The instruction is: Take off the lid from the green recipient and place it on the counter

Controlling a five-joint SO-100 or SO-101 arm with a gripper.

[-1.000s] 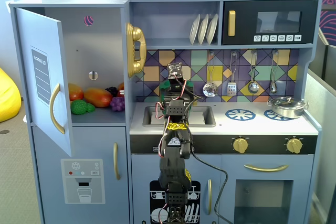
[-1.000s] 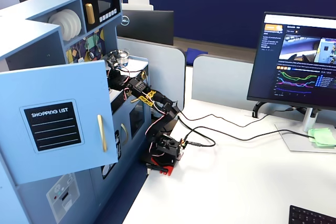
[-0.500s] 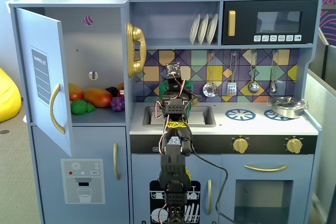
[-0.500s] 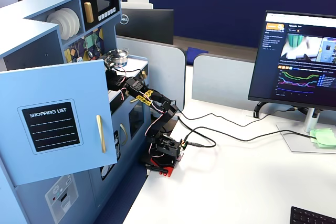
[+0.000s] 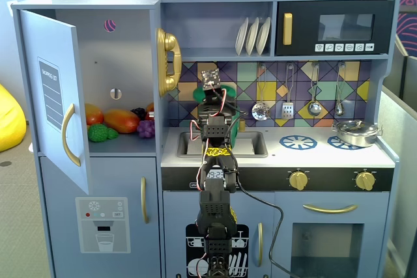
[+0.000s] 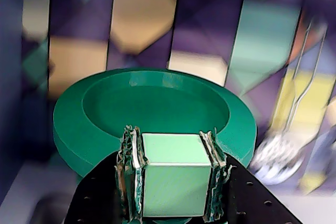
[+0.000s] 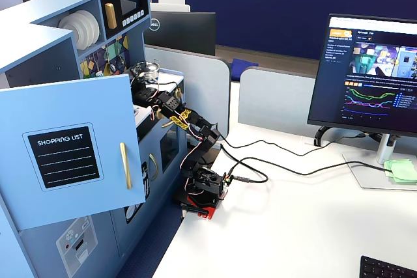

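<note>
My gripper (image 6: 172, 141) is shut on the pale green square knob (image 6: 173, 177) of the round green lid (image 6: 152, 106), which fills the middle of the wrist view. In a fixed view the gripper (image 5: 212, 96) is held above the back of the white counter (image 5: 326, 155), left of centre, and green lid edges (image 5: 191, 94) show on both sides of it. The arm hides the green recipient there. I cannot tell whether the lid rests on it or is lifted clear.
An inset sink (image 5: 221, 143) lies under the arm. A steel pot (image 5: 355, 133) sits on the right burner. Utensils (image 5: 260, 110) hang on the tiled back wall close to the gripper's right. The fridge door (image 5: 55, 96) stands open at left. White plates (image 5: 253, 36) stand on the shelf above.
</note>
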